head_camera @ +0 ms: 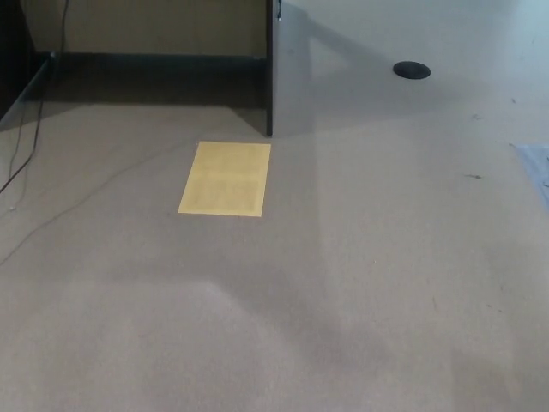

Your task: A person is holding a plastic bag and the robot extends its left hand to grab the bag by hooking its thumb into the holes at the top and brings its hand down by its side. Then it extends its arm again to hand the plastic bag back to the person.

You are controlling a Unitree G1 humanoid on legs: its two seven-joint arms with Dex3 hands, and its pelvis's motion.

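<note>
No plastic bag shows in the head view at this moment, and no person is visible. Neither of my hands nor any part of my arms is in the picture. Only bare beige floor fills the lower half of the view.
A yellow rectangular patch [225,178] lies on the beige carpet [343,283]. A dark partition edge [269,69] stands behind it, with a dark baseboard [154,60] to its left. A thin cable [51,219] trails at the left. A black round disc [412,69] sits at the far right.
</note>
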